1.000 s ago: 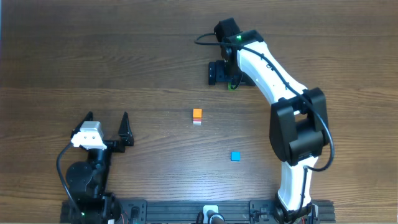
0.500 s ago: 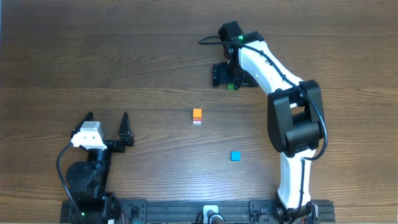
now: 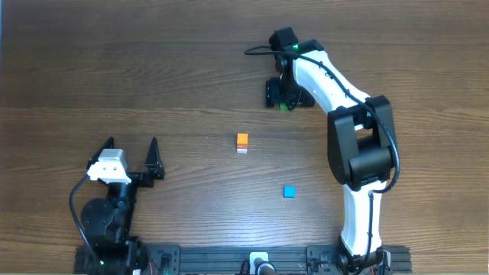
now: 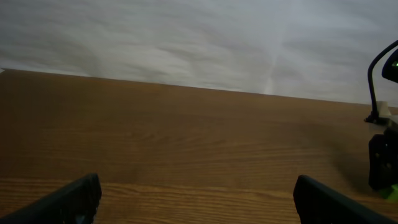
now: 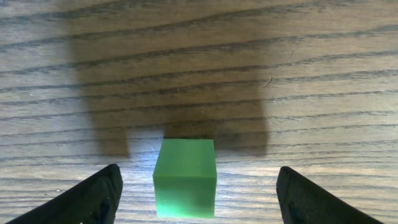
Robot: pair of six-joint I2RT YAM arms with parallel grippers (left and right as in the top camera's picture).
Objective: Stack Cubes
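A green cube (image 5: 185, 177) rests on the wooden table at the far middle, seen small in the top view as the green cube (image 3: 285, 105). My right gripper (image 5: 199, 175) hangs over it, open, with one finger on each side and neither touching; in the top view the right gripper (image 3: 281, 96) is at the far centre. An orange cube (image 3: 242, 139) sits on a red cube, which sits on a white cube (image 3: 242, 150) at mid-table. A blue cube (image 3: 289, 192) lies alone nearer the front. My left gripper (image 3: 131, 143) stands open and holds nothing at the left front; in its own view the left gripper (image 4: 198, 186) faces bare table.
The brown wooden table (image 3: 153, 69) is bare around the cubes. The left wrist view shows a pale wall (image 4: 186, 37) beyond the far edge, and the right arm's gripper (image 4: 382, 162) with the green cube (image 4: 390, 193) beneath it.
The right gripper has come down over the green cube, and its elbow has swung farther up the table. The left arm and the other cubes have not moved.
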